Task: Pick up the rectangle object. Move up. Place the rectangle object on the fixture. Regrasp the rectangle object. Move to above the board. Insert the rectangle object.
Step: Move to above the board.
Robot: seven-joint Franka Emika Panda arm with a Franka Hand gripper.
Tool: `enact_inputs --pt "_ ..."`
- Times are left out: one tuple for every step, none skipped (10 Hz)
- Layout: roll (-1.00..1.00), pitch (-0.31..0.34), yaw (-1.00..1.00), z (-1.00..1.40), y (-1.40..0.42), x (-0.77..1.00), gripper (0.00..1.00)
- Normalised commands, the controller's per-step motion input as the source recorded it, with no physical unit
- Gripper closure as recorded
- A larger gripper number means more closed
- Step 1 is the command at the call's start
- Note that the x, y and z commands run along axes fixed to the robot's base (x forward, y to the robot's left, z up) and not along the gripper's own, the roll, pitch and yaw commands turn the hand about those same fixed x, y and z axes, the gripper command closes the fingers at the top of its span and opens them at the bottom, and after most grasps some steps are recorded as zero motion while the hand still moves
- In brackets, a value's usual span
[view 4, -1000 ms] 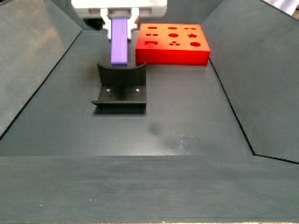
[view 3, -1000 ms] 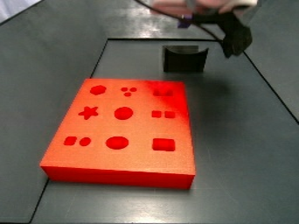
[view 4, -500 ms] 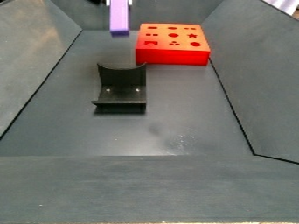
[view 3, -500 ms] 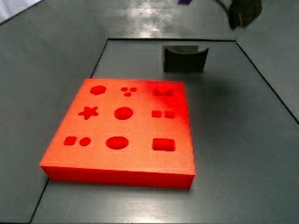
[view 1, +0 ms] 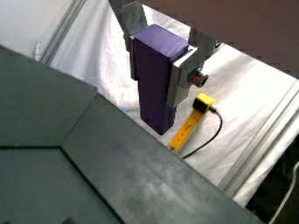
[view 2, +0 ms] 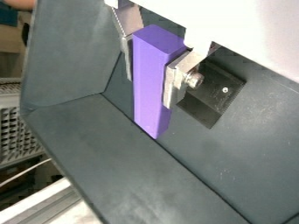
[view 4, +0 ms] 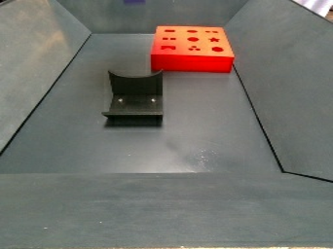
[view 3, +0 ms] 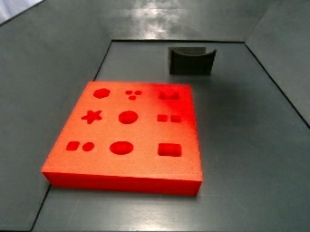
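In both wrist views my gripper is shut on the rectangle object, a smooth purple oblong block held upright between the silver fingers and sticking out well past them. The gripper is above the top edge of both side views; only a purple sliver shows in one of them. The fixture stands empty on the dark floor, its curved recess bare. The board, a red-orange slab with shaped holes, lies beside the fixture.
Sloped dark walls ring the floor on all sides. In a wrist view a yellow item with a black cable lies on white cloth beyond the wall. A dark shape shows far below the fingers.
My gripper has risen straight up from the fixture with the purple block in it and has left the top of both side views. The fixture is now bare.
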Motion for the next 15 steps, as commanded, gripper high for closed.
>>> enact_inputs --pt "-0.03 0.053 0.1 0.35 -0.03 0.01 1.0" --pt "-1.0 0.003 -0.02 0.26 -1.0 -0.48 1.0" --pt "-1.0 -0.004 -0.02 0.23 -1.0 -0.48 1.0" --pt "-1.0 -0.015 -0.02 0.25 -1.0 -0.51 1.0" --pt "-1.0 -0.02 -0.02 0.24 -1.0 -0.52 1.0" --pt "-1.0 -0.025 -0.03 0.24 -1.0 -0.54 1.0" --pt "-1.0 -0.025 -0.03 0.24 -1.0 -0.54 1.0" --pt "-1.0 -0.027 -0.03 0.25 -1.0 -0.58 1.0" --pt "-1.0 -0.03 -0.03 0.25 -1.0 -0.6 1.0" --pt "-1.0 -0.039 -0.03 0.18 -0.68 -0.46 1.0" --pt "-1.0 -0.045 -0.03 0.09 -0.37 -0.3 1.0" --pt "-1.0 -0.048 -0.03 0.05 -0.18 -0.19 1.0" --pt "-1.0 -0.058 -0.03 0.03 -0.09 -0.13 1.0" --pt "-0.76 -0.061 -0.02 0.01 -0.04 -0.1 1.0" --pt "-0.53 -0.061 -0.02 0.01 -0.01 -0.08 1.0"
